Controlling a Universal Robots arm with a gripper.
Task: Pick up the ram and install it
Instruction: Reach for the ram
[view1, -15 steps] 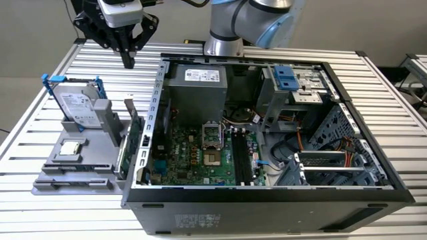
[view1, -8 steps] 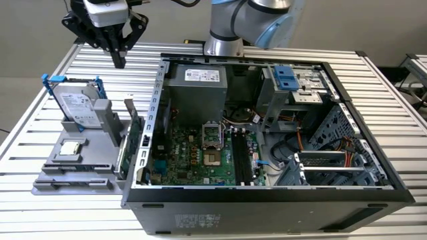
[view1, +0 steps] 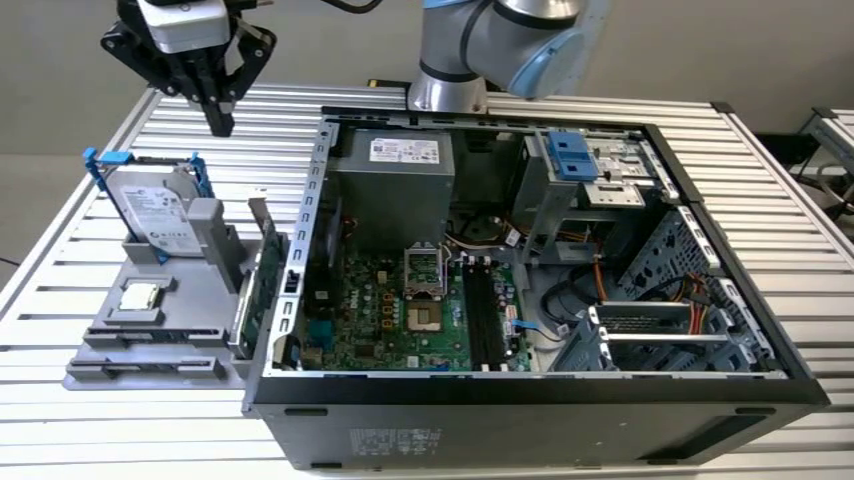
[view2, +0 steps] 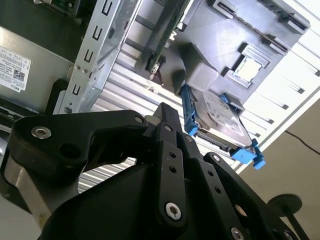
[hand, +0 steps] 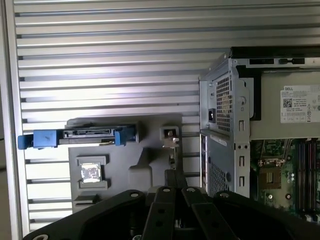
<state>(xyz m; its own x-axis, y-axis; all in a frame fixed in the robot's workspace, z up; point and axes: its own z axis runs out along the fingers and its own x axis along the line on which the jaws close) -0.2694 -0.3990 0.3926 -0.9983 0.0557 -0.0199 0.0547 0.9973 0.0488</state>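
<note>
The ram (view1: 242, 310) is a thin dark green stick standing on edge in the grey holder (view1: 147, 345), at the exterior view's left of the open computer case (view1: 534, 388). A taller green expansion card (view1: 274, 265) stands right beside it. My gripper (view1: 219, 122) hangs high above the holder's far end, fingers pointing down and shut on nothing. Both wrist views show the black fingers (view2: 165, 115) (hand: 172, 177) pressed together over the holder. The black memory slots (view1: 483, 320) on the motherboard lie inside the case.
A hard drive with blue rails (view1: 154, 210) and a small silver processor chip (view1: 140, 296) also sit in the holder. The arm's base (view1: 447, 90) stands behind the case. Case walls, the power supply (view1: 394, 175) and drive cages (view1: 667, 330) surround the motherboard.
</note>
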